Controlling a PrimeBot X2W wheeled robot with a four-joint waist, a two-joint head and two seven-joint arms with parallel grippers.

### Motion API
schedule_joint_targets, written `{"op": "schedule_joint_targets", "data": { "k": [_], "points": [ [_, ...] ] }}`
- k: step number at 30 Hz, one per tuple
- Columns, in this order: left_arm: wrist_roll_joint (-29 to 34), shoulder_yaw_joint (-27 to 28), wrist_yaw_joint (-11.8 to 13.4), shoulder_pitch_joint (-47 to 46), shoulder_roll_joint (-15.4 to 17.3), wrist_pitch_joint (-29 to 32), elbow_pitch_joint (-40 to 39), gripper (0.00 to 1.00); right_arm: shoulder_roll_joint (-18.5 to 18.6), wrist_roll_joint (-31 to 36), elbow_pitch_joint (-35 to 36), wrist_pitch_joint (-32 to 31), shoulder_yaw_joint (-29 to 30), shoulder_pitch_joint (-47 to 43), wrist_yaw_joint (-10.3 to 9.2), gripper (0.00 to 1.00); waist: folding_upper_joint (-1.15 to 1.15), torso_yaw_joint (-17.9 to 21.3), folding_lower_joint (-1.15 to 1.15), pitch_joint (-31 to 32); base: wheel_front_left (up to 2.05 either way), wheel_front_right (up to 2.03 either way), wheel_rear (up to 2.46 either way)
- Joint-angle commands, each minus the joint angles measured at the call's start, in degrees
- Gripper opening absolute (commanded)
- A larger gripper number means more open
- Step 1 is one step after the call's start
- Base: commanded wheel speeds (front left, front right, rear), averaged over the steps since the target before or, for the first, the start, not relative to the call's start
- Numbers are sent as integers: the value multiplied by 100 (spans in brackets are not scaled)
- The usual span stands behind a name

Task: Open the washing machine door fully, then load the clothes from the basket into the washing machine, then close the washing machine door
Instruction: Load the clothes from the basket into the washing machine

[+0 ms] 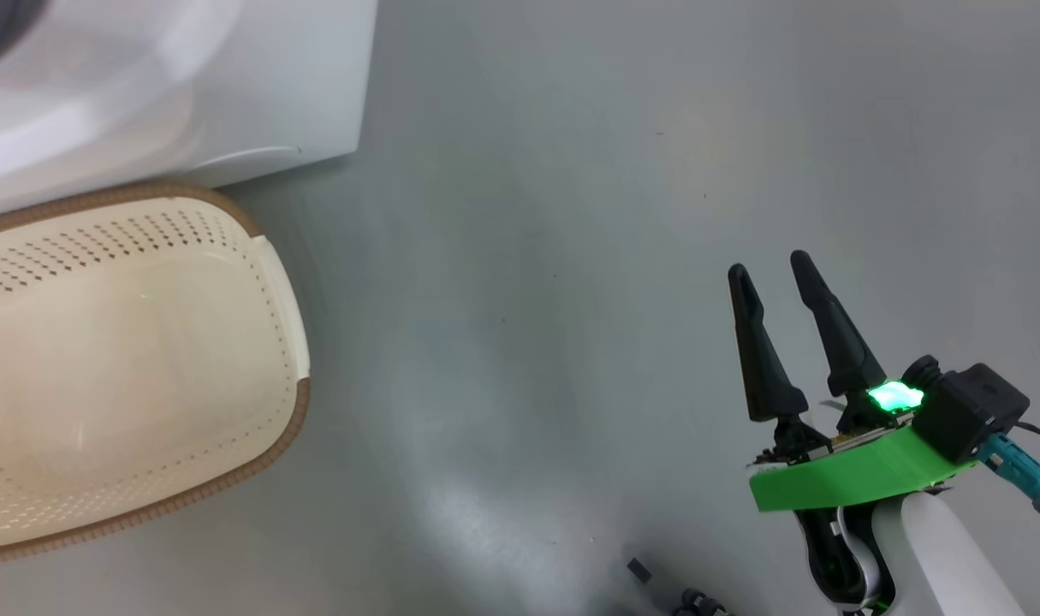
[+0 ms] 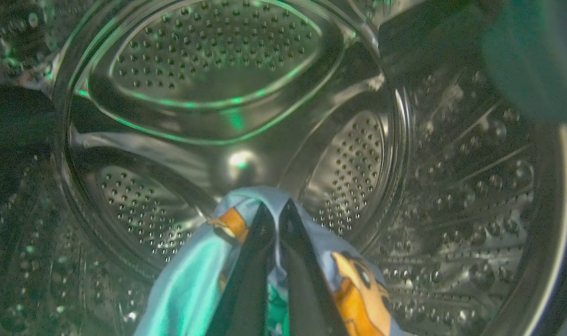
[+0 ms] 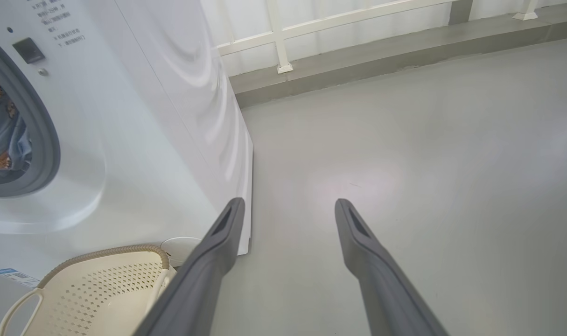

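Step now: the robot is loading the clothes [image 2: 190,284] into the washing machine [image 3: 138,140].
Left gripper [image 2: 277,210]: it is reaching deep inside the shiny steel drum [image 2: 218,56]; its fingers [image 2: 246,280] are pinching tight on the blue cloth with orange faces.
Right gripper [image 1: 772,269]: it is hanging over the grey floor [image 1: 528,214], well apart from the machine; its fingers [image 3: 204,270] are standing wide open and holding nothing.
Basket [image 1: 186,496]: it is sitting on the floor just beside the machine's front, and the part I can see is looking bare.
Other cloth: some blue fabric is showing inside the round opening.
Next move: I think the left fingers need to let go so the cloth drops in the drum, then pull out.
After that: the door needs closing.
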State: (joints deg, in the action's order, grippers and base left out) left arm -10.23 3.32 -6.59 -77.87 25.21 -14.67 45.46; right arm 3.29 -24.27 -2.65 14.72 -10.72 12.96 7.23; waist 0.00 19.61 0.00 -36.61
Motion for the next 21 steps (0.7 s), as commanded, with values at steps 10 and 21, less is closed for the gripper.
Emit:
{"op": "schedule_joint_targets", "data": {
  "k": [10, 21],
  "points": [
    [200, 221, -68, 609, 221, -33, -123, 21, -21, -45, 142, 28, -137, 73, 25, 100, 0, 15, 0, -118, 0, 0, 0],
    [250, 251, -76, 427, 222, -33, 636, 100, -32, -48, 138, 28, -113, 97, 25, 100, 0, -94, 0, -53, 0, 0, 0]
  ]
}}
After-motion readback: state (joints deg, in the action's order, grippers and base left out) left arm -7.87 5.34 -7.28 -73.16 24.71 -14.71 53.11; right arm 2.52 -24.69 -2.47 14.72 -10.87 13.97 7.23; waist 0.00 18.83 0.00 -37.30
